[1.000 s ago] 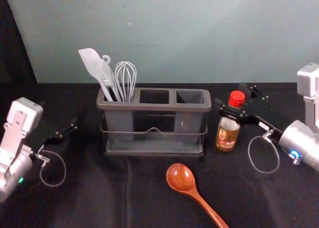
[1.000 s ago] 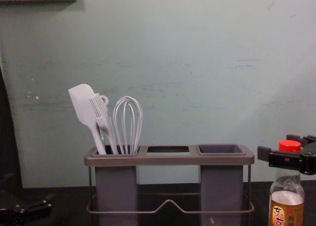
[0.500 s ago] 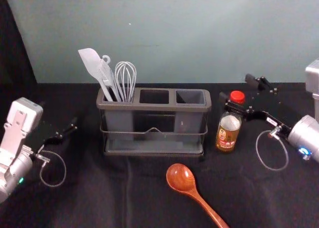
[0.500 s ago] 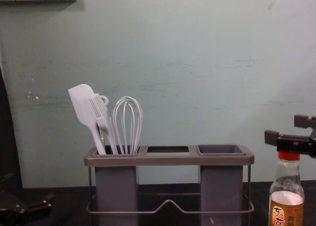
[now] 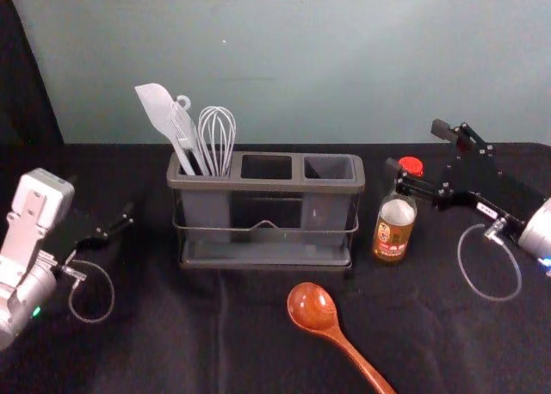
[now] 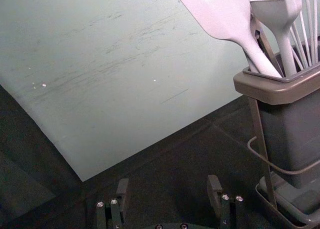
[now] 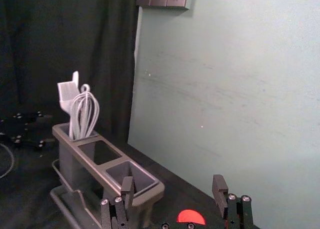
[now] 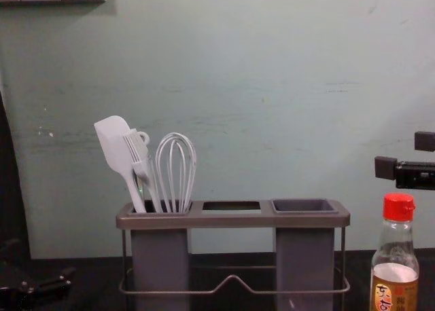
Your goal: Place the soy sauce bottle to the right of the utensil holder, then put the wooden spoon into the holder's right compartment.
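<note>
A: What does the right gripper hold?

B: Nothing. Its fingers stand wide apart, and the soy sauce bottle is upright beneath it. The chest view shows a small gap between the claw and the red cap.

A: Is the bottle where it belongs?

B: It seems so. The utensil holder is to the claw's left, with the bottle just beside its right end, so the first half looks done.

A: And the wooden spoon?

B: It lies to the claw's left and nearer the body, bowl towards the holder, handle slanting back.

A: What could spoil the next move?

B: Dropping or swinging across too early. A finger might clip the cap and topple the bottle, perhaps into the holder.

A: And at the spoon?

B: If the fingers close too high, the slim handle could slip or twist. A crooked grip could then knock the spoon on the rim of the right compartment, also to the claw's left, or send it into the middle one.

A: The left gripper?

B: Parked beyond the holder from the right claw, spread wide, gripping nothing.
</note>
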Tool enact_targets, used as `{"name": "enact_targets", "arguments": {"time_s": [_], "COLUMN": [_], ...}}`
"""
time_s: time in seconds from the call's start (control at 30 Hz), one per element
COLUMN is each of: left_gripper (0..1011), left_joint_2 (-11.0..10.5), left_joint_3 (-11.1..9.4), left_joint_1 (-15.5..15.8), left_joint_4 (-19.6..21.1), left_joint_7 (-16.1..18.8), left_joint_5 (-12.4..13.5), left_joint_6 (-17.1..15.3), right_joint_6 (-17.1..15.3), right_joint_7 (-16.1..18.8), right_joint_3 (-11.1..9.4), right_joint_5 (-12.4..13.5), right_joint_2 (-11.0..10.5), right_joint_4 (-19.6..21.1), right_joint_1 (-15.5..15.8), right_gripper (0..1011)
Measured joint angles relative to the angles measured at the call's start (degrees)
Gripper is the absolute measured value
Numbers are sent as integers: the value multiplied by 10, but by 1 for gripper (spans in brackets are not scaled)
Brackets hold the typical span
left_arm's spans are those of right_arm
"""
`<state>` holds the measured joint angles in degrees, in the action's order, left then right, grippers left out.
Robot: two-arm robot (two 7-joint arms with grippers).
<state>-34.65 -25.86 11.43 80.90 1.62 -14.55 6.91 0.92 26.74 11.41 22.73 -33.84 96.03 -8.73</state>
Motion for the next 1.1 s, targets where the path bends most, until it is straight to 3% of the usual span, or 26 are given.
{"name": "enact_targets", "arguments": {"time_s": [0.27,0.5,0.67,0.77,0.9,1.0,1.03,1.1], "left_gripper": [1011,1011,1011,1011,1011,1011,1011,1011], "left_joint_2": [0,0,0,0,0,0,0,0], "left_joint_3": [0,0,0,0,0,0,0,0], "left_joint_1": [0,0,0,0,0,0,0,0], "left_joint_4": [0,0,0,0,0,0,0,0], "left_joint_7": [0,0,0,0,0,0,0,0], "left_joint_5": [0,0,0,0,0,0,0,0], "left_joint_6": [0,0,0,0,0,0,0,0], "right_joint_6": [-71,-171,-238,-291,-330,-387,-387,-422], "right_joint_7": [-31,-69,-74,-76,-76,-72,-72,-66], "right_joint_3": [-14,-33,-31,-17,2,31,31,52], "right_joint_5": [2,6,21,33,43,55,55,60], "right_joint_2": [-25,-49,-59,-65,-70,-73,-73,-76], "right_joint_4": [82,174,211,231,239,235,235,224], "right_joint_1": [40,92,106,105,98,76,76,57], "right_gripper": [1004,1004,1004,1004,1004,1004,1004,1004]}}
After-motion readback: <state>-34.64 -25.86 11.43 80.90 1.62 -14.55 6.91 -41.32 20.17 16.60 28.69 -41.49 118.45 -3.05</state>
